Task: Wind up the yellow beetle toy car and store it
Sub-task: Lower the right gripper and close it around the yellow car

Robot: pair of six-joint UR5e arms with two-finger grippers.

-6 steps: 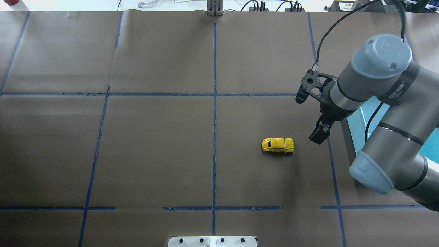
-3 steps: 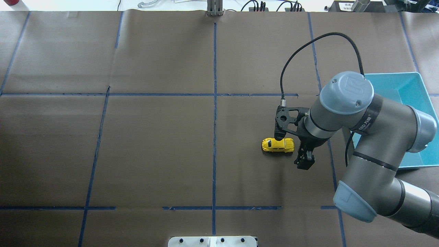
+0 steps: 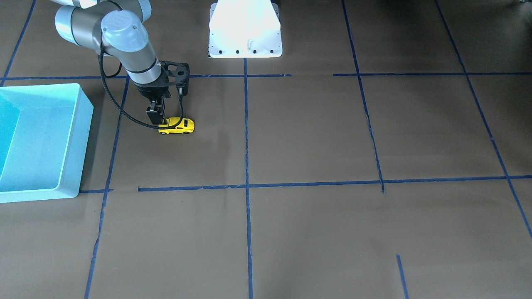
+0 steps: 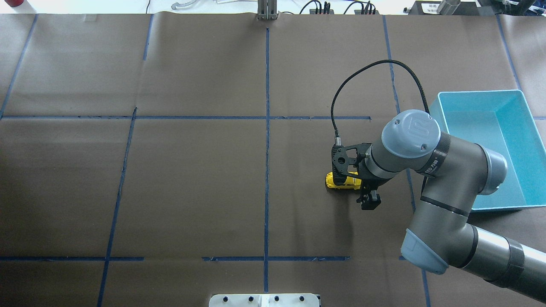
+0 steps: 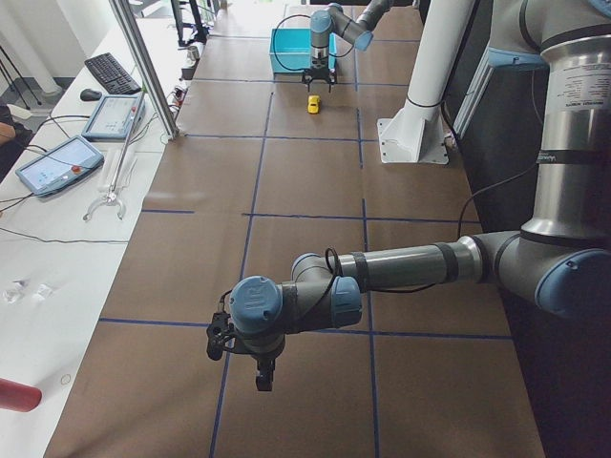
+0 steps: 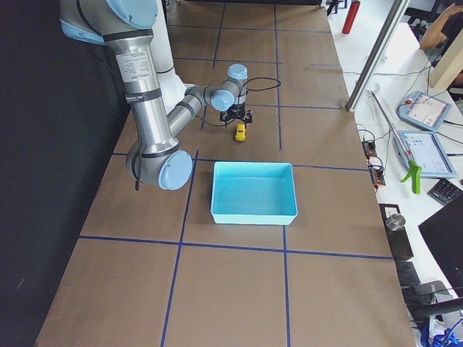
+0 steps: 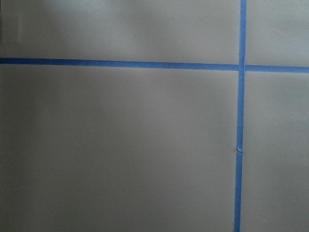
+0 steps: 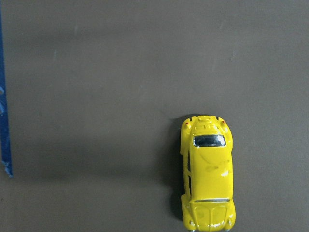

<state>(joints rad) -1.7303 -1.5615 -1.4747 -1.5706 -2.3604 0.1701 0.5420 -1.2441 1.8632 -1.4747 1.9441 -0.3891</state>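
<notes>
The yellow beetle toy car (image 4: 341,182) stands on its wheels on the brown table cover, right of the centre line. My right gripper (image 4: 369,201) hangs just above the car's right-hand end and partly hides it from overhead. Across the table, the gripper (image 3: 155,118) stands upright at the end of the car (image 3: 178,126) nearest the bin; its jaws look spread and hold nothing. The right wrist view has the car (image 8: 208,183) at lower right, no fingers showing. My left gripper (image 5: 263,380) hovers over bare table far from the car; I cannot tell whether it is open or closed.
A turquoise bin (image 4: 480,91) sits at the table's right side, close beside the right arm; it also shows as the bin (image 3: 79,137) from across the table. Blue tape lines (image 4: 267,128) divide the cover. The robot's white base (image 3: 245,29) is at the near edge.
The right arm swung in toward the car and lowered, so its gripper went from beside the car to over its right end. The bin came into view. The car stayed put.
</notes>
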